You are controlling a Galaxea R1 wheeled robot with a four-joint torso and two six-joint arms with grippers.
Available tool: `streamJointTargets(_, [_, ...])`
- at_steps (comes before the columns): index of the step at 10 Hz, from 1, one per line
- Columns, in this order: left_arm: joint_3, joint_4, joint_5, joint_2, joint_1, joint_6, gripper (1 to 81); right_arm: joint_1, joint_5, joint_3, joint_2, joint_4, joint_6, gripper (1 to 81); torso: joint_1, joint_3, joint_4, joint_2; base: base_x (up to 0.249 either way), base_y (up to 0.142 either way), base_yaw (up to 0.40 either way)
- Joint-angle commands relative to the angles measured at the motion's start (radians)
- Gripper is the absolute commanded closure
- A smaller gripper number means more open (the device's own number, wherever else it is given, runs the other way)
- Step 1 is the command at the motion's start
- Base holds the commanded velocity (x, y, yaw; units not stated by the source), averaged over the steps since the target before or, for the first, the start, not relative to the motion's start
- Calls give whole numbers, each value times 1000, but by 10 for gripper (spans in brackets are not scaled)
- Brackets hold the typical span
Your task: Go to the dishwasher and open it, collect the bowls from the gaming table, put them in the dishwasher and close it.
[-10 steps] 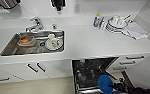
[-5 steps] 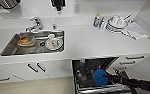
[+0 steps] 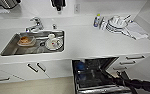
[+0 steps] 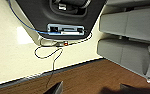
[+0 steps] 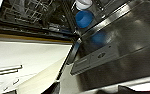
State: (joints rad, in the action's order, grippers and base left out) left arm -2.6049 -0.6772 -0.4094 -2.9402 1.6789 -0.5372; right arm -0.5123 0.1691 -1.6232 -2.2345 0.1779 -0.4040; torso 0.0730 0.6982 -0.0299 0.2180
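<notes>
The dishwasher (image 3: 96, 63) stands open under the white counter, its steel door (image 5: 121, 47) folded down. A blue bowl (image 5: 83, 18) sits in the dark rack with a white bowl (image 5: 83, 3) beside it; the blue bowl (image 3: 79, 65) also shows from above. My right arm reaches in from the right, and its gripper (image 3: 119, 74) hovers over the door's right side. In the right wrist view the gripper (image 5: 89, 90) is open with nothing between its fingers. My left gripper (image 4: 91, 90) is open too, hanging over brown flooring.
A sink (image 3: 9, 50) holds dirty dishes beside a tap (image 3: 36, 24). Stacked plates (image 3: 117, 23), a bottle (image 3: 97, 20) and a cloth (image 3: 137, 31) lie on the counter's right. White drawers (image 3: 131, 60) flank the dishwasher. My base and loose cables (image 4: 49, 53) show in the left wrist view.
The blue bowl now shows farther in and to the left in the dishwasher than one second ago. My right arm has drawn back toward the right.
</notes>
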Motion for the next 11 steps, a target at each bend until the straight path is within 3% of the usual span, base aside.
streamJointTargets(1, [-75, 166, 189, -68, -7, -26, 10, -10, 159, 230, 307, 9, -59, 10, 0, 0, 0, 0, 0, 0, 0])
streamJointTargets(3, [-77, 220, 281, -90, -38, -26, 10, -126, 159, 280, 384, 9, -68, 10, 0, 0, 0, 0, 0, 0, 0])
streamJointTargets(5, [-78, 220, 281, -87, -41, -24, 10, -246, 144, 264, 399, 8, -68, 10, 0, 0, 0, 0, 0, 0, 0])
streamJointTargets(6, [-78, 219, 273, -82, -41, -24, 10, -304, 141, 255, 392, 9, -68, 10, 64, 0, 0, 100, 0, 0, 0])
streamJointTargets(8, [-78, 219, 270, -79, -46, -24, 10, -415, 135, 241, 353, 0, -67, 10, 71, 0, 0, 111, 0, 0, 0])
streamJointTargets(11, [-78, 292, 270, -56, -75, -24, 10, -557, 54, 186, 315, -4, -59, 10, 129, 0, 0, 204, 0, 0, 0])
